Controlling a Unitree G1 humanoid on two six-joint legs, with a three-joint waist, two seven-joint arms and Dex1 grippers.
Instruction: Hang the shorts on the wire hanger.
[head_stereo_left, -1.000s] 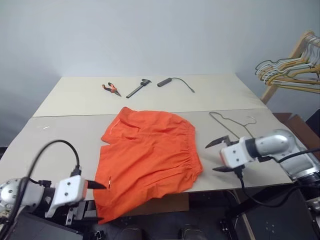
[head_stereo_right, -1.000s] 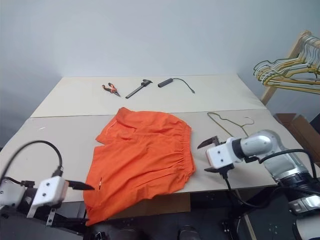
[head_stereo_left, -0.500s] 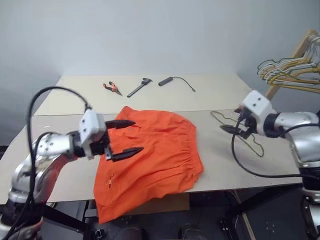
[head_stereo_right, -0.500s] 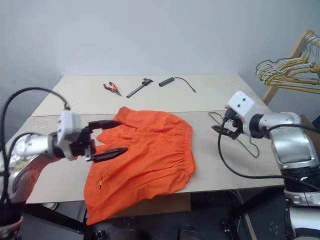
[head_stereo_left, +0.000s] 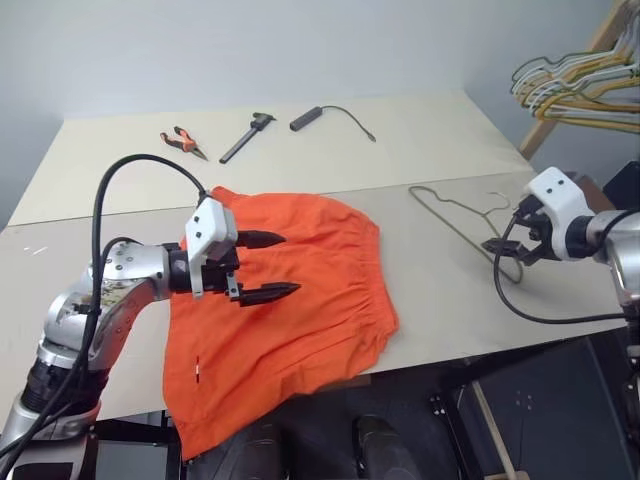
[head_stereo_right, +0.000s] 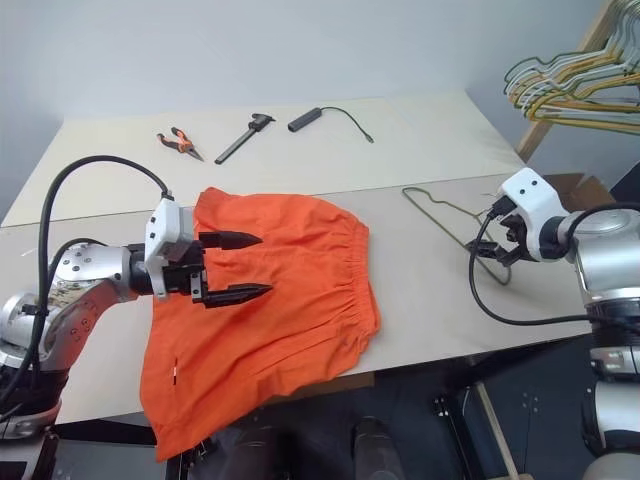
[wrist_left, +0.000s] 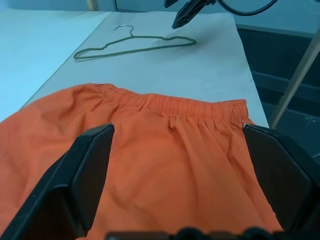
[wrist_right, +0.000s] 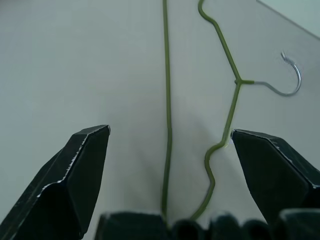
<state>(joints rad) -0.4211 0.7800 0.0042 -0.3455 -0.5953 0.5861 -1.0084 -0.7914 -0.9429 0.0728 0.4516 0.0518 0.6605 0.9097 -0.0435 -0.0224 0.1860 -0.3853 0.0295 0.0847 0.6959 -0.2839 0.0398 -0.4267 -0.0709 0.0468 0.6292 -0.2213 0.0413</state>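
Left eye view: both spread-open, empty fingers have risen, left (head_stereo_left: 268, 266) over shorts (head_stereo_left: 300, 300), right (head_stereo_left: 512, 232) over wire hanger (head_stereo_left: 455, 222).

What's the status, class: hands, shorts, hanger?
Left hand open over shorts. Right hand open above wire hanger. Both flat on table, nothing blocking.

The two head views look forward and down over the table (head_stereo_left: 440, 130) from above its near edge; they share nearly the whole scene, slightly offset sideways. The left wrist view looks low and close across the shorts (wrist_left: 165, 155) toward the wire hanger (wrist_left: 135, 44) in the upper part of its frame. The right wrist view looks steeply down, very near that hanger.
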